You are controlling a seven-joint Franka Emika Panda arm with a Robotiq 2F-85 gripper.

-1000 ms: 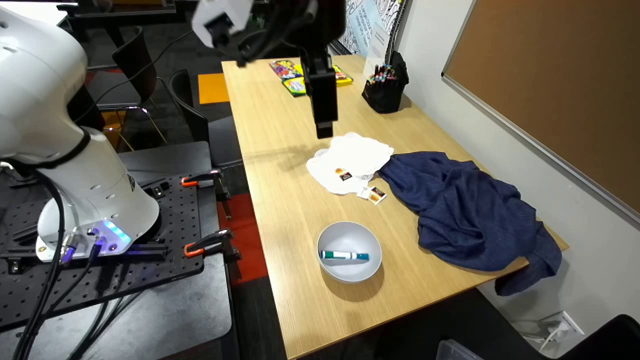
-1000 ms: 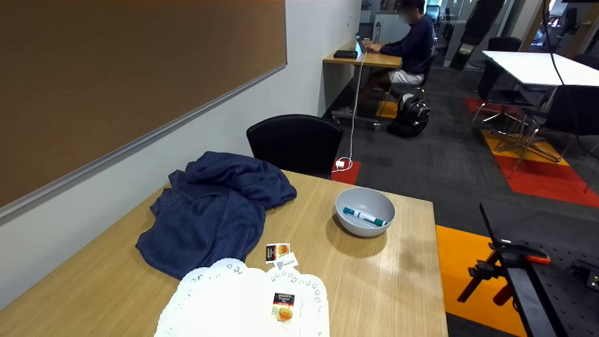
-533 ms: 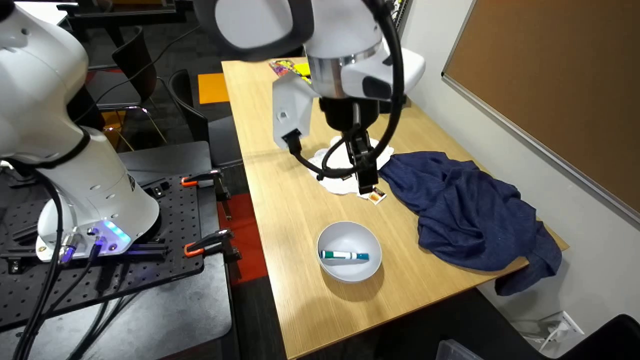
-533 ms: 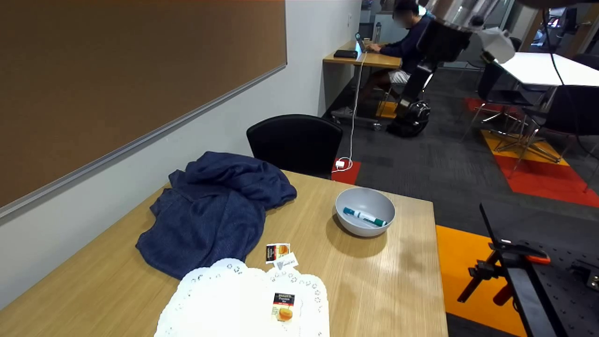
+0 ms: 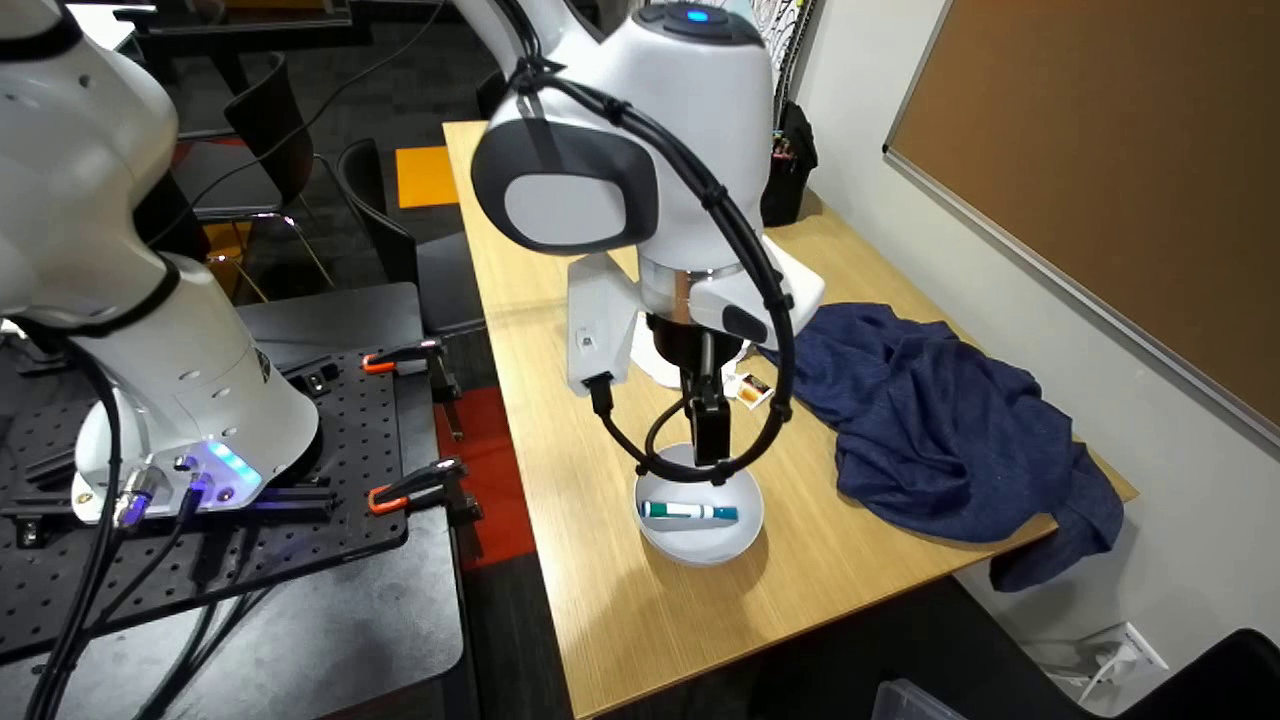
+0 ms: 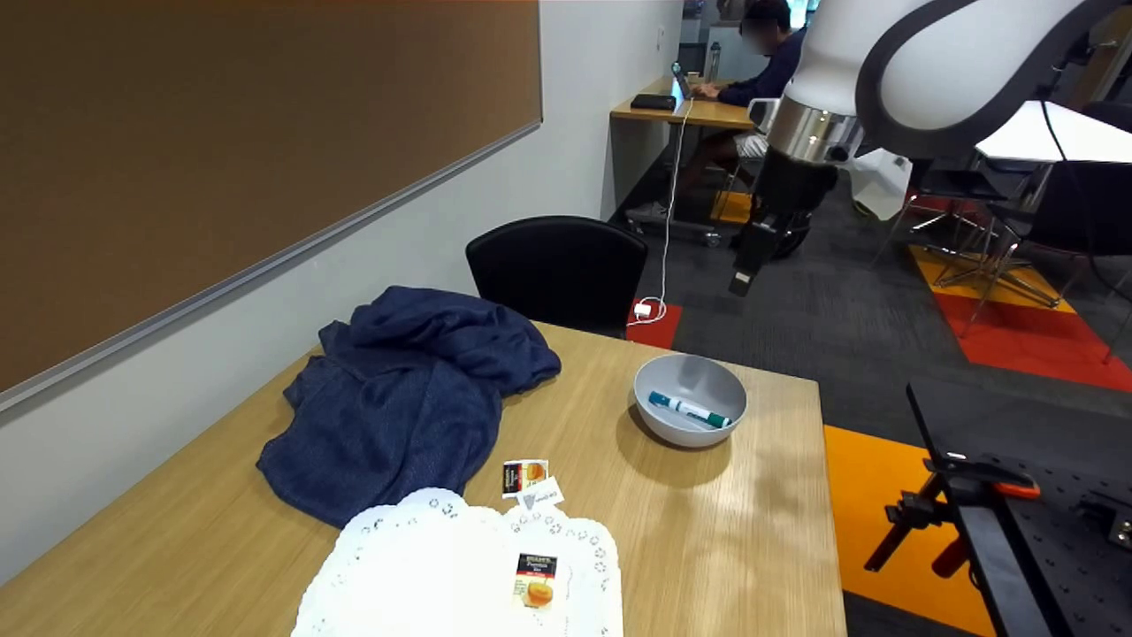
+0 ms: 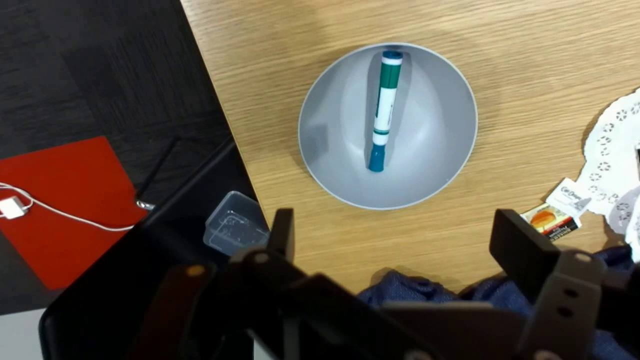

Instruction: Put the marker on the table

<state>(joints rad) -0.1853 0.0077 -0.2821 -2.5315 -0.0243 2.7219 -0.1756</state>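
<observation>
This looks like a shared office or study space with a robot arm point(image 5: 690, 110) in it. In an exterior view a brown pinboard point(image 6: 265, 177) hangs on a white wall point(image 6: 584, 106) at ten o'clock, and at one o'clock a person point(image 6: 780, 66) sits with a laptop point(image 6: 681, 84) at a wooden table point(image 6: 730, 116). At two o'clock stands a white table point(image 6: 1088, 137) with dark chairs point(image 6: 1097, 203), on grey carpet point(image 6: 867, 301) with red and orange squares point(image 6: 1035, 341). A black chair point(image 6: 557, 270) stands at the plain desk point(image 6: 707, 548), toward twelve o'clock. In an exterior view, at nine o'clock, a white robot base point(image 5: 180, 410) stands on a holed black plate point(image 5: 370, 430) with clamps point(image 5: 420, 482) at its edge.
</observation>
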